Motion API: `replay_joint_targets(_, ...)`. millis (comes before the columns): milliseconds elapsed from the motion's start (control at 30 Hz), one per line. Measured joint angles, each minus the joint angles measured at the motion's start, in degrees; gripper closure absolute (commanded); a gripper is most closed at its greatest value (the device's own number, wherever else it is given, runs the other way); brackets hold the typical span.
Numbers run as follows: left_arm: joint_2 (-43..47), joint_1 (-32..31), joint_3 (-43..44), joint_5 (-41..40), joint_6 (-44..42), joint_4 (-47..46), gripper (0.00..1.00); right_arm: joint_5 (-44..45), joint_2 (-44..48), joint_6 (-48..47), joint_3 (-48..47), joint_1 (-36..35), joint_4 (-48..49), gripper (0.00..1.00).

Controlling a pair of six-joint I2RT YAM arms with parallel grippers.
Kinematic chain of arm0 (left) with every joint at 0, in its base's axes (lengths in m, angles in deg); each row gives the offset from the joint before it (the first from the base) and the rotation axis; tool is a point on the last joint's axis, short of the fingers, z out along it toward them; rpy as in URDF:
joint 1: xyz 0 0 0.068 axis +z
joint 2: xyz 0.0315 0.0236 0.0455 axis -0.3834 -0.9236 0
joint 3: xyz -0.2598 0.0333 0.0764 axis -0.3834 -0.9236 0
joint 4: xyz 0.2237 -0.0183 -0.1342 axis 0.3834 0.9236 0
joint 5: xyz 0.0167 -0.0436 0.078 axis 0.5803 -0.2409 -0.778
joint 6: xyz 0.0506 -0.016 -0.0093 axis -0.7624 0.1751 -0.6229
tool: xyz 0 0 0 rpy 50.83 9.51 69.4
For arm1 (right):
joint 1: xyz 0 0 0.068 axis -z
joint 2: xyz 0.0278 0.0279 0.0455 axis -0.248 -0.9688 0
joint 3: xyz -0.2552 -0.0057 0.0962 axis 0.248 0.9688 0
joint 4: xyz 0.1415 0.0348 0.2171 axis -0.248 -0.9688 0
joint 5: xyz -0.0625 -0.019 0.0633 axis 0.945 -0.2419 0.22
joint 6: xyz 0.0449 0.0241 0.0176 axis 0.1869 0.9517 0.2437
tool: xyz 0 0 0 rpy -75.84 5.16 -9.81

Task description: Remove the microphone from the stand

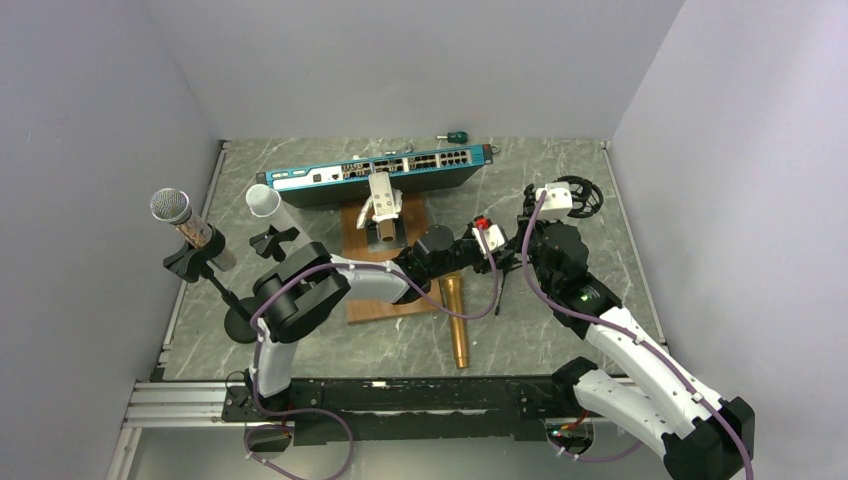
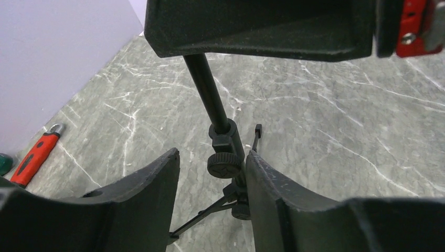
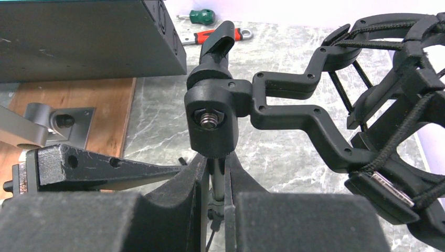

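The gold microphone lies flat on the table, near the middle, apart from the stand; its mount is empty. The right gripper is clamped on the pole, and the left gripper is spread open around it. The removal looks done

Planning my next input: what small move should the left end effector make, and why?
Probably close the left end effector on the knob. It stands open astride the knob, gripping nothing. The shock mount is empty, the gold microphone lies on the table, and the right end effector is shut on the pole.
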Motion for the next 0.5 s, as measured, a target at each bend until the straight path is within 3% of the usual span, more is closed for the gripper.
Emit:
replay_joint_targets(233,-0.6,0.0,0.4,0.3,0.1,0.8,0.58,0.0,0.0,0.0,0.0,0.0,0.0,1.0)
replay_joint_targets(300,-0.7,0.0,0.6,0.4,0.3,1.3,0.69,0.0,0.0,0.0,0.0,0.0,0.0,1.0)
replay_joint_targets(367,-0.7,0.0,0.6,1.0,0.7,1.6,0.9,0.0,0.0,0.0,0.0,0.0,0.0,1.0)
replay_joint_targets(433,-0.7,-0.1,0.7,1.0,1.1,1.9,1.0,0.1,0.0,0.0,0.0,0.2,-0.1,1.0)
replay_joint_targets(500,-0.7,-0.1,1.3,1.3,1.6,3.1,1.0,0.2,0.0,0.0,0.0,0.3,-0.1,1.0)
